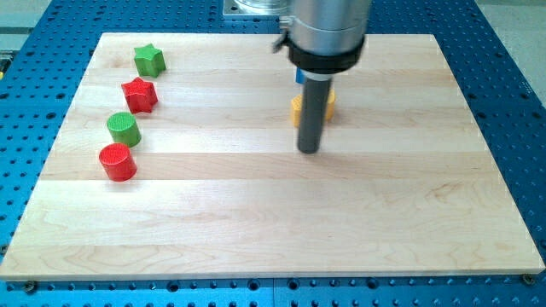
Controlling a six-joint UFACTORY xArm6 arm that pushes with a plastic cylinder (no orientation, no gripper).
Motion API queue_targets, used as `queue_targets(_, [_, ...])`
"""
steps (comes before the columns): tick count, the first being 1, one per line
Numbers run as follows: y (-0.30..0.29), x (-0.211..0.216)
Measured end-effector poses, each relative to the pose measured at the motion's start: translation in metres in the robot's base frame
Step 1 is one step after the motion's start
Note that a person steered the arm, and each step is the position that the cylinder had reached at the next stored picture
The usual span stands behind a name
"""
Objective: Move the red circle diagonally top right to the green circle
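The red circle [118,162] sits at the view's left on the wooden board [256,222]. The green circle [124,128] is just above it and slightly to the right, close to it. My tip [308,151] rests near the board's middle, far to the right of both circles. The rod rises from the tip to the arm's grey body at the view's top.
A red star [140,94] and a green star [148,60] lie above the green circle. A yellow block [295,109] sits behind the rod, partly hidden. A blue block [300,77] peeks out under the arm's body. A blue perforated table surrounds the board.
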State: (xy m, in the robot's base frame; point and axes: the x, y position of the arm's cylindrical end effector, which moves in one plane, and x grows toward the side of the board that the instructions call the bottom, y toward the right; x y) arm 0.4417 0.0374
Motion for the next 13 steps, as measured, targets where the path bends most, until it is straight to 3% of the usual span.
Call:
queue_targets(2, [0.040, -0.048])
queue_targets(4, [0.043, -0.039])
queue_targets(5, [0.086, -0.057])
queue_targets(7, [0.055, -0.105])
queue_targets(8, [0.057, -0.058])
queue_targets(9, [-0.013, 0.004])
queue_targets(10, [-0.037, -0.018])
queue_targets(12, [-0.009, -0.052])
queue_targets(13, [-0.039, -0.017])
